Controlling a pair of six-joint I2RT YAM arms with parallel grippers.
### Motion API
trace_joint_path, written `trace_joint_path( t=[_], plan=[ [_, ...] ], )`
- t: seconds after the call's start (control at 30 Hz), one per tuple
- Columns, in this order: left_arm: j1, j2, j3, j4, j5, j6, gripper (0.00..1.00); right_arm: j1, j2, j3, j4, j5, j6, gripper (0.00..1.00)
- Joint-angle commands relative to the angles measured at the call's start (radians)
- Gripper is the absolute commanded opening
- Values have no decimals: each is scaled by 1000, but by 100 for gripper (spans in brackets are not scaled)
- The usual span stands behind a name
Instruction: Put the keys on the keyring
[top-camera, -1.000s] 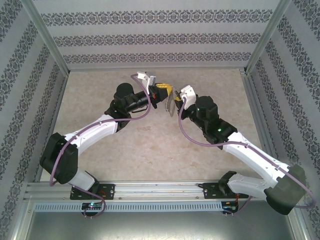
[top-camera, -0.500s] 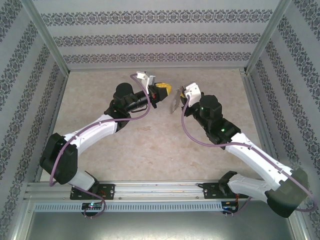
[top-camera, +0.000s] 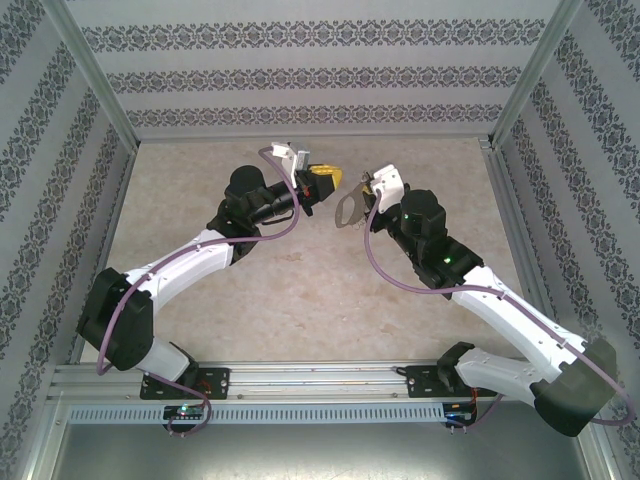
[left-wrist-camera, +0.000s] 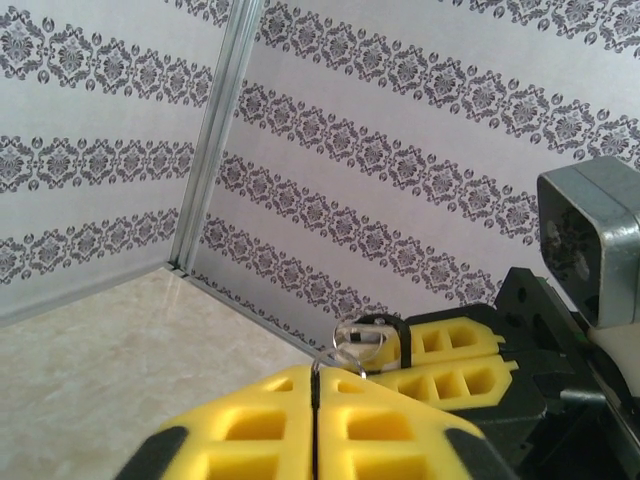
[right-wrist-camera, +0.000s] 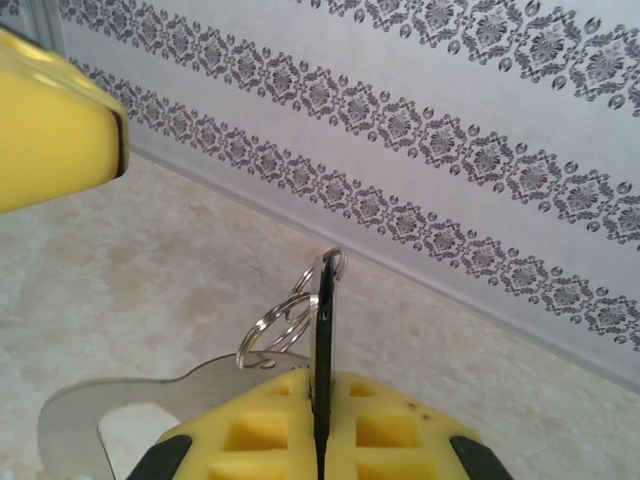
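Note:
My right gripper (right-wrist-camera: 318, 385) is shut on the key (right-wrist-camera: 324, 320), a thin black piece seen edge-on and standing up from the yellow pads. The keyring (right-wrist-camera: 275, 325), silvery wire loops, passes through the key's top, and a flat grey metal loop (right-wrist-camera: 90, 420) hangs below it. From above, the keyring (top-camera: 347, 208) hangs at my right gripper (top-camera: 362, 195), a small gap away from my left gripper (top-camera: 328, 180). My left gripper (left-wrist-camera: 315, 375) has its pads together. Beyond them are the right fingers (left-wrist-camera: 460, 380), the key (left-wrist-camera: 398, 335) and the keyring (left-wrist-camera: 358, 338).
Both grippers hover above the beige tabletop (top-camera: 300, 290) near its far middle. Patterned walls (top-camera: 300, 80) close the back and sides, with metal posts (left-wrist-camera: 205, 140) at the corners. A left fingertip (right-wrist-camera: 50, 130) sits at the upper left of the right wrist view.
My right gripper has drawn back to the right and turned, taking the key and keyring with it. The gap to the left gripper has widened. The left arm has barely moved.

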Motion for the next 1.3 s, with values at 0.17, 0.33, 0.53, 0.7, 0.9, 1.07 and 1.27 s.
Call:
trace_joint_path(
  t=[0.17,0.33,0.53,0.7,0.9,1.07,1.27],
  plan=[
    [-4,-45,-30,-46,-76,93,61,-80,-5,52,-37,-241,24,0],
    [-4,-74,-66,-84,-112,141,70,-128,5,88,-88,-324,48,0],
    [-4,-89,-87,-139,-10,182,78,-151,29,133,-120,-361,69,0],
    [-7,-113,-95,-207,55,194,80,-151,63,163,-129,-375,78,0],
    [-12,-134,-65,-317,38,260,81,-128,87,180,-134,-374,84,0],
    [-19,-96,-12,-377,15,312,81,-98,107,201,-153,-363,70,0],
    [-31,-36,28,-392,-46,362,81,-85,114,217,-177,-369,62,0]
  ],
)
